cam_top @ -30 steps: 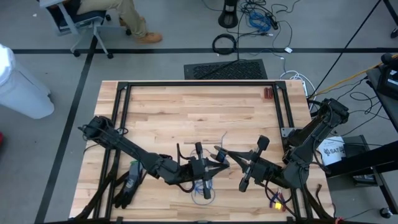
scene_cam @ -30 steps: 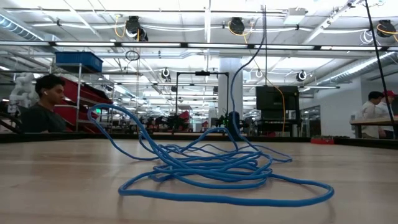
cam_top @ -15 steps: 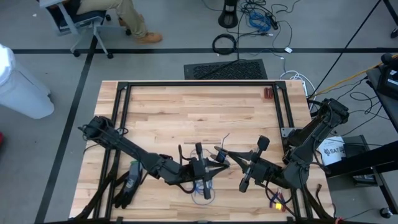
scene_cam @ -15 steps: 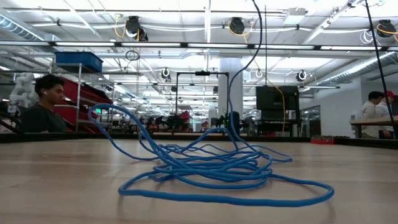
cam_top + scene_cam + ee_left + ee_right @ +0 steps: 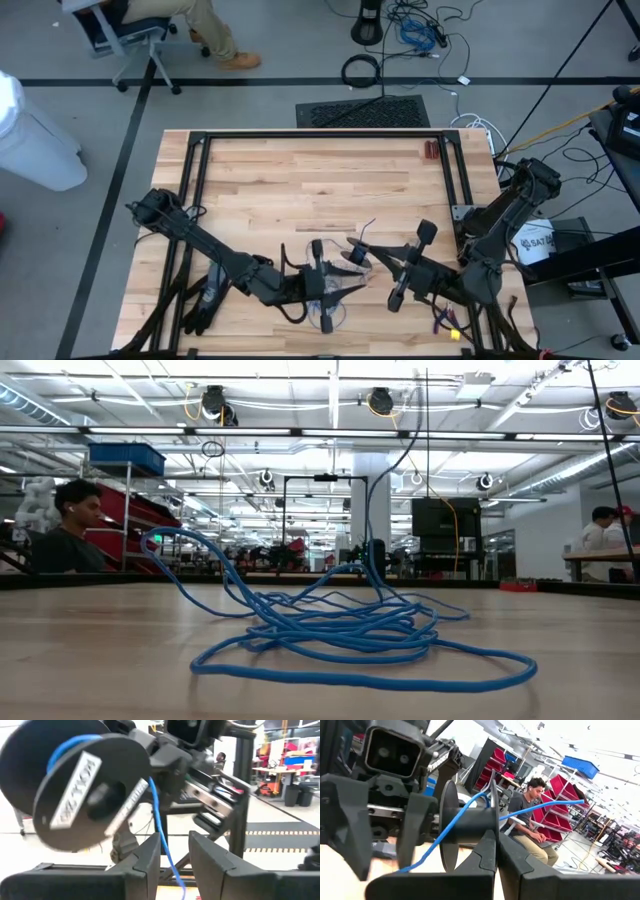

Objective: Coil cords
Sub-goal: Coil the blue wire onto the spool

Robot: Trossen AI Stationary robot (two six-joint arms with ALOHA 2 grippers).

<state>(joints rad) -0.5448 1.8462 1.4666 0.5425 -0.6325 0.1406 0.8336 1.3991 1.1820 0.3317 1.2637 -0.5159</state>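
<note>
1. Left gripper [image 5: 335, 290] near the bench's front edge, fingers [image 5: 150, 857] parted, blue wire [image 5: 159, 827] running loose between them
2. Right gripper [image 5: 352, 248] just beside it, clenched on a black spool [image 5: 470, 827]
3. Wire's tangled heap [image 5: 345, 630] lies on the bench [image 5: 300, 180] by the front edge

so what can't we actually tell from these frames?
- High view: the blue wire pile is partly under the left arm, and its loops are too thin to count.
- Low view: neither hand shows; the wire runs off the top edge.
- Left wrist view: the spool is blurred and its label unreadable; contact between the wire and the left hand is unclear.
- Right wrist view: the flange by the right hand hides how much is wound.
</note>
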